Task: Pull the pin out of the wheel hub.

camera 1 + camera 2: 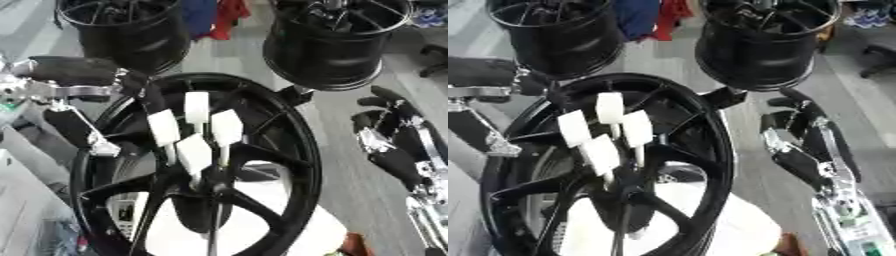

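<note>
A large glossy black spoked wheel hub [262,165] lies flat in the middle of both views, its open face turned toward the camera and its rim filling most of the lower half. Four white block-headed pins [197,107] stick out of the centre where the spokes meet, clustered close together: one at the top, one to each side a little lower, and one in front nearer the camera, each on a thin pale stem. Below the hub lies a white rounded surface [737,225], seen through the gaps between the spokes. The left robot hand [83,127], black with silver joints, comes in from the left edge and reaches over the upper left part of the rim toward the left pin; its dark fingers point down inside the rim, but the pictures do not show whether they curl round it or lie straight, so its grip cannot be told. The right robot hand [798,135] hangs to the right of the hub, apart from the rim, with its fingers relaxed and spread and nothing held in them. Neither robot hand touches the pins. Behind, two more black barrel-shaped wheel rims [332,40] stand on the grey floor [350,150], one at upper left and one at upper right.
</note>
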